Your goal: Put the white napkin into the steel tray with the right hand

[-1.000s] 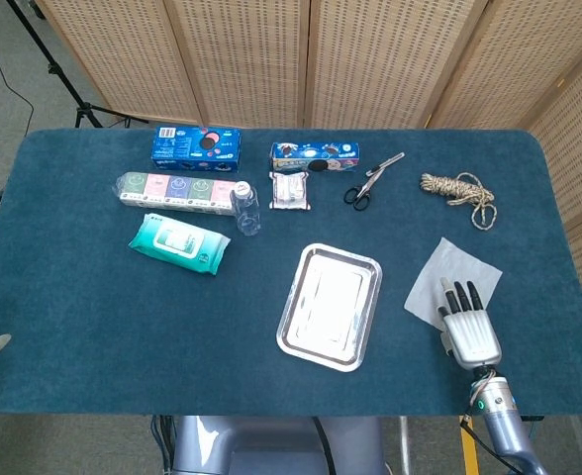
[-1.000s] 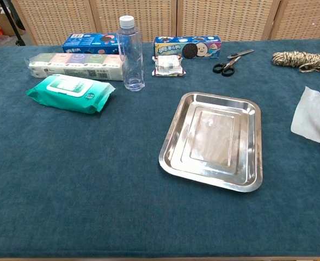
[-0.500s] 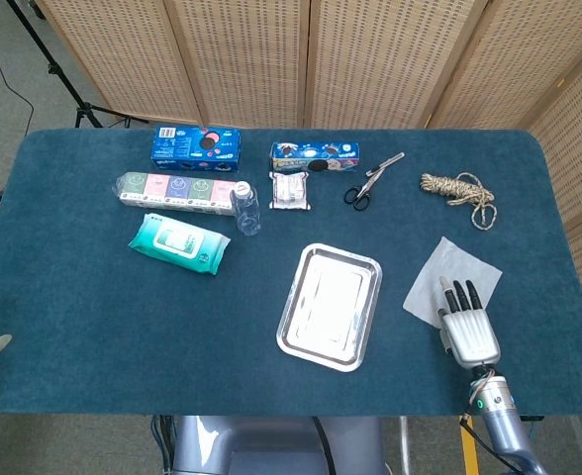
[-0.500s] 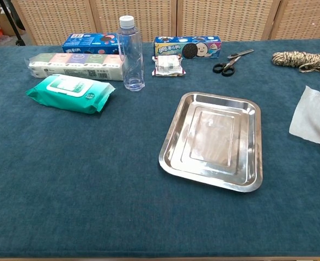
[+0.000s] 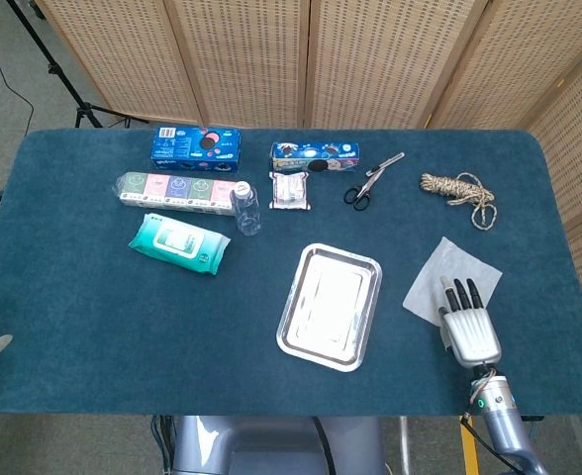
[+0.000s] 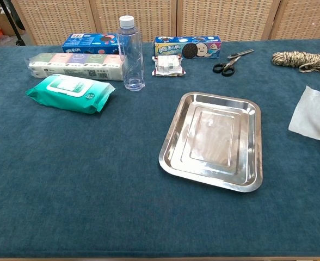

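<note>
1. The tray (image 5: 330,306) lies on the table (image 5: 93,327), near the front.
2. The napkin (image 5: 450,280) lies to its right, apart from it.
3. The hand (image 5: 468,323) rests on the napkin's near edge.
4. The bottle (image 5: 246,209) stands behind the tray, to the left.
5. The scissors (image 5: 371,181) and rope (image 5: 458,191) lie at the back right.

We see a dark teal table cloth (image 5: 93,327) under a shiny silver steel tray (image 5: 330,306) and a white napkin (image 5: 449,277). The right hand (image 5: 467,325) is pale grey with black fingers (image 5: 461,295). There are 2 blue cookie boxes (image 5: 197,144) (image 5: 315,155), a mint-green wipes pack (image 5: 179,242), black-handled scissors (image 5: 369,181), beige rope (image 5: 459,192) and a pastel tissue row (image 5: 177,188).
</note>
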Motion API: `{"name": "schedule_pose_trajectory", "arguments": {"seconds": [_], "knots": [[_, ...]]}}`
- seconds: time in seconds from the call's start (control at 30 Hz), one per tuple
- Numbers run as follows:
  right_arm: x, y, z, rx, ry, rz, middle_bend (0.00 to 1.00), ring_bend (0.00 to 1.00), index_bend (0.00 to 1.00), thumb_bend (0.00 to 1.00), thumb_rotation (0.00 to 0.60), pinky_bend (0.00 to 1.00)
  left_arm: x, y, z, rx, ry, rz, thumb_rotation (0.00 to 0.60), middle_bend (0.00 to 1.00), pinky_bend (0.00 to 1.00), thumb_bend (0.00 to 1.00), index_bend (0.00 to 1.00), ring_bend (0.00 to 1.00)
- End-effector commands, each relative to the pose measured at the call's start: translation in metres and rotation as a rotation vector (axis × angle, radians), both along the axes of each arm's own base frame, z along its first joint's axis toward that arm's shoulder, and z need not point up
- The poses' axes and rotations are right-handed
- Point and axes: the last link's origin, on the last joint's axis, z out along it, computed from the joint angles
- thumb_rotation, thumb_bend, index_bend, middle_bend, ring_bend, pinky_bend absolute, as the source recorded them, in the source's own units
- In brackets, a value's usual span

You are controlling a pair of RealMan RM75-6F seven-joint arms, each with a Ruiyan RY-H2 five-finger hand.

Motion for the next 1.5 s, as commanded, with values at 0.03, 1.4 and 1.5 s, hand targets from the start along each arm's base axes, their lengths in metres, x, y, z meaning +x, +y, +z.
{"name": "schedule_pose_trajectory", "arguments": {"seconds": [0.03,1.4,1.5], "knots": [[0.002,0.001,0.004,-0.019,-0.018,0.017,0.06,0.00,0.64,0.57,0.600,0.00,0.000,0.000,0.000,0.000,0.000,-0.001,0.600,0.00,0.00,0.00,0.00,0.00],[0.200,-0.062,0.082,-0.264,-0.192,0.456,0.12,0.00,0.74,0.57,0.600,0.00,-0.002,0.000,0.003,-0.006,-0.017,-0.002,0.600,0.00,0.00,0.00,0.00,0.00],[0.220,-0.077,0.082,-0.276,-0.156,0.447,0.12,0.00,0.74,0.57,0.600,0.00,-0.002,0.000,0.004,-0.004,-0.019,-0.001,0.600,0.00,0.00,0.00,0.00,0.00]]}}
